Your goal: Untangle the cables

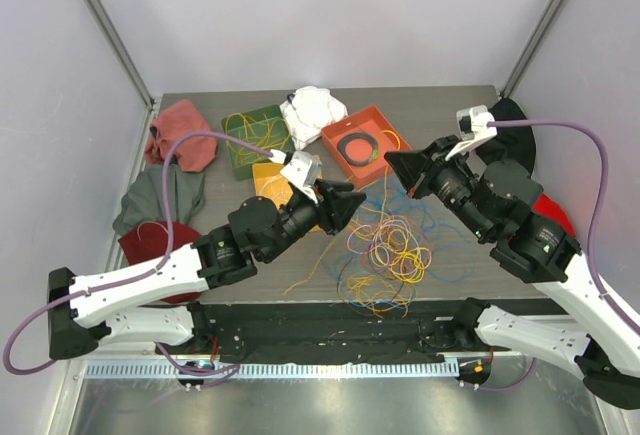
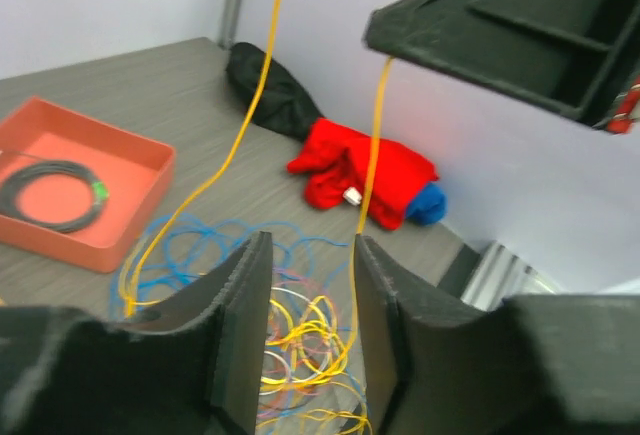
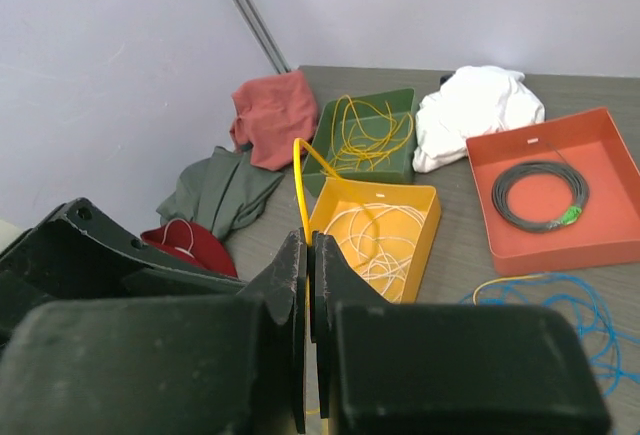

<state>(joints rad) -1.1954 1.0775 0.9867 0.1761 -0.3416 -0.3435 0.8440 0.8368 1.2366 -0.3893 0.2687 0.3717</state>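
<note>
The cables point(image 1: 385, 250) lie in a loose tangle of yellow, blue, pink and white loops at the table's near middle. My right gripper point(image 1: 397, 167) hangs above them, shut on a yellow cable point(image 3: 300, 180) that rises from between its fingertips point(image 3: 308, 245). In the left wrist view that cable's two strands point(image 2: 375, 125) run down into the tangle point(image 2: 300, 325). My left gripper point(image 2: 311, 247) is open, and one yellow strand hangs beyond its fingertips. In the top view the left gripper point(image 1: 352, 205) sits just left of the right one.
An orange tray point(image 1: 383, 121) with a black coil, a green tray point(image 1: 235, 155) with yellow cables and a yellow tray point(image 3: 420, 200) with white cables stand behind. White point(image 1: 312, 107), pink point(image 1: 180, 130), grey-green point(image 1: 160, 195) and dark red point(image 1: 150, 240) cloths lie left; a red cloth point(image 2: 360, 170) lies right.
</note>
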